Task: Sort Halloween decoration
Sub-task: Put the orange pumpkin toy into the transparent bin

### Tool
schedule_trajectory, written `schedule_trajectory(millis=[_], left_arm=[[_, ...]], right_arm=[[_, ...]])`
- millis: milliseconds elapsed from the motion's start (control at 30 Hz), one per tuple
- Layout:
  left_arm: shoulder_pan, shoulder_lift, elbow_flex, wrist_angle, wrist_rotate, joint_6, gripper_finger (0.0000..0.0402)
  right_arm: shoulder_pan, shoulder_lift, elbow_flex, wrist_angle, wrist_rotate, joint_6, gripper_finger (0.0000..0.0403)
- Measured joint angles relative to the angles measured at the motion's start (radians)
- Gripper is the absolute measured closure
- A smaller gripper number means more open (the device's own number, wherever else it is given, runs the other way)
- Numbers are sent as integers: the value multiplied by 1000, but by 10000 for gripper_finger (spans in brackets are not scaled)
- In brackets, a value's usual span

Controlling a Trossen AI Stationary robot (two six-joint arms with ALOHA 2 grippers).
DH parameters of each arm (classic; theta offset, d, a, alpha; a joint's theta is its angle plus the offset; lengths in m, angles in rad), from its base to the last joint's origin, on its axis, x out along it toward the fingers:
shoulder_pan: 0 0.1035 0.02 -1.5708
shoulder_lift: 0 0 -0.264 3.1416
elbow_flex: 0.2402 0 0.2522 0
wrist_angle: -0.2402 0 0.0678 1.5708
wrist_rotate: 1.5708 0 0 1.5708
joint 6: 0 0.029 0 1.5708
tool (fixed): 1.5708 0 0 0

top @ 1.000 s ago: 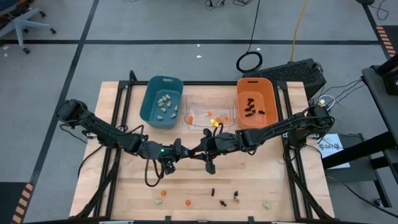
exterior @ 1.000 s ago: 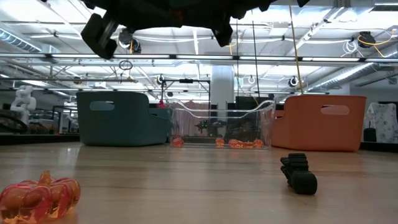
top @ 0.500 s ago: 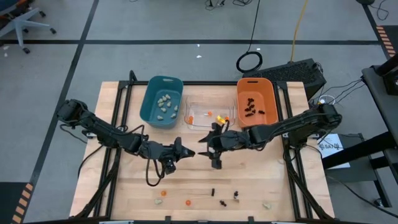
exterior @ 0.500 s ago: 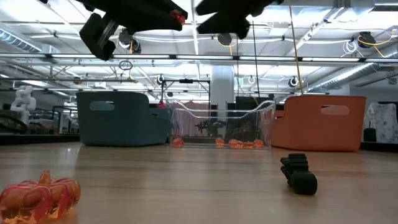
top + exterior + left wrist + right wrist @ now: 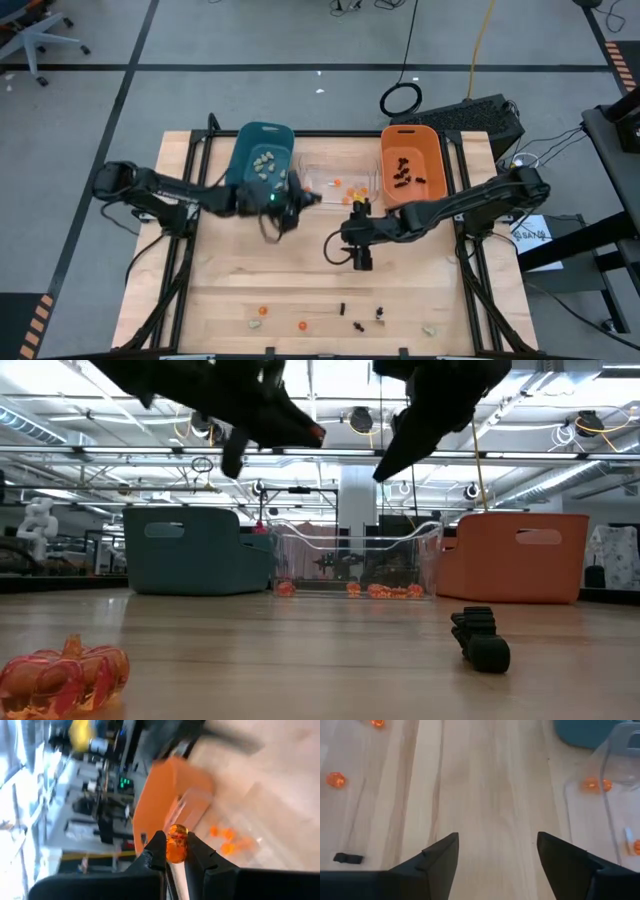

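left gripper [image 5: 171,851] pinches orange trinket [image 5: 176,845] — bins blurred.

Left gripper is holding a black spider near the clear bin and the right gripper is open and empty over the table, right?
Not quite. The left gripper is shut on a small orange trinket, not a black spider; the left wrist view shows it pinched between the fingers. The rest holds: it is by the clear bin, and the right gripper is open and empty over the table.
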Motion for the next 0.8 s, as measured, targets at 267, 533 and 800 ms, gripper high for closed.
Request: schedule_trajectory(millis=[267,533,800], left_arm=[[246,6,41,-119,156,-112,377],[309,134,170,-327,156,-219,377],[299,293,280,-435,150,-294,377]], right_arm=[[1,83,0,49,-8,0,154],[27,108,0,47,-9,18,154],[87,108,0,-19,-9,108,154]])
